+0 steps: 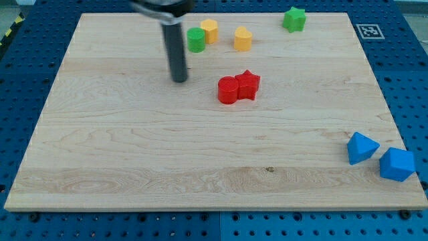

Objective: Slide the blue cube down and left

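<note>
Blue cube [397, 165] bottom right, corner-on; my tip [179, 80] far.

No readable words, numbers or brand names are seen anywhere. Only a small black-and-white square marker [366, 31], patterned like a coded tag, is found at the top right corner of the desk [200, 154]; its pattern cannot be read as text.

my tip [180, 80] upper left, blue cube [397, 165] btm right (well apart)
</note>
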